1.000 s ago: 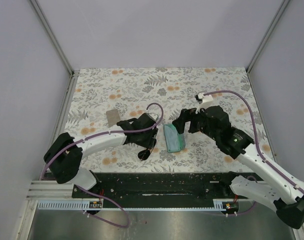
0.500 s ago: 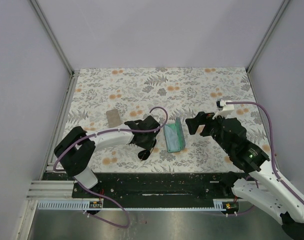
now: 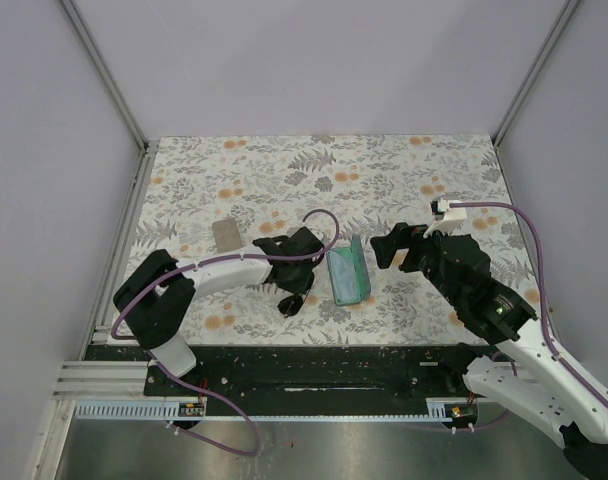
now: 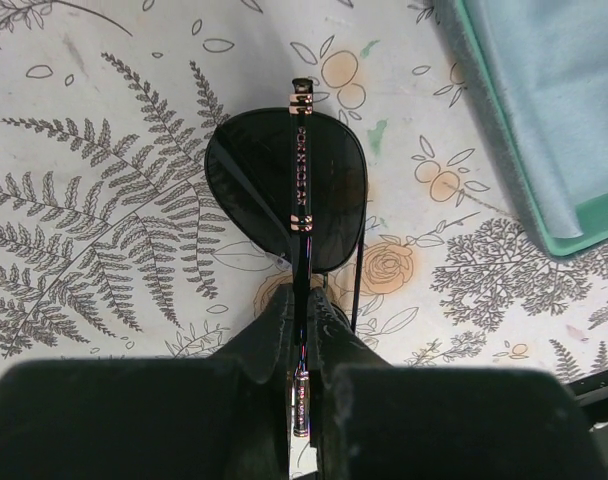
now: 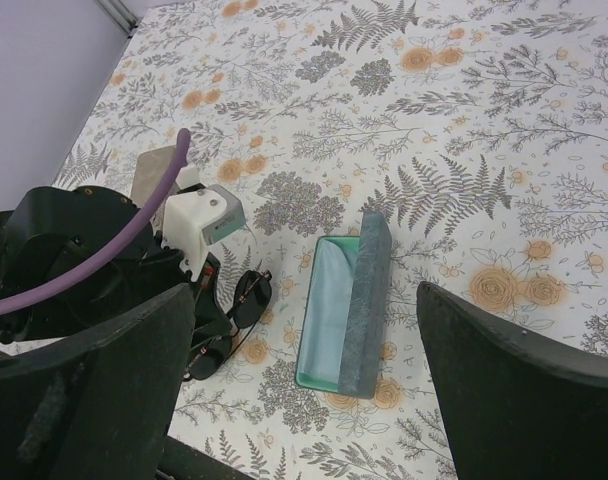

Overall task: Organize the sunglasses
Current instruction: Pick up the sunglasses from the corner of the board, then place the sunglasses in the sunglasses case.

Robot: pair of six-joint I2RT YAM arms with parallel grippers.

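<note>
Black wire-framed sunglasses (image 4: 284, 195) with dark lenses lie folded on the floral table, left of the open teal case (image 3: 348, 274). My left gripper (image 4: 302, 302) is shut on the sunglasses' thin temple arm, right over the near lens. In the top view the sunglasses (image 3: 293, 301) show just below the left gripper (image 3: 296, 286). My right gripper (image 3: 386, 246) hangs open to the right of the case, apart from it. The right wrist view shows the sunglasses (image 5: 250, 297) and the case (image 5: 346, 312) between its wide-apart fingers (image 5: 94, 385).
The teal case holds a light-blue cloth (image 4: 549, 110), and its grey lid (image 5: 372, 295) stands up on the right side. A beige oblong case (image 3: 225, 235) lies further left and back. The black base rail (image 3: 314, 365) runs along the table's near edge.
The left gripper has closed onto the sunglasses' temple arm. The right gripper has drawn back to the right from the case, whose lid now stands up.
</note>
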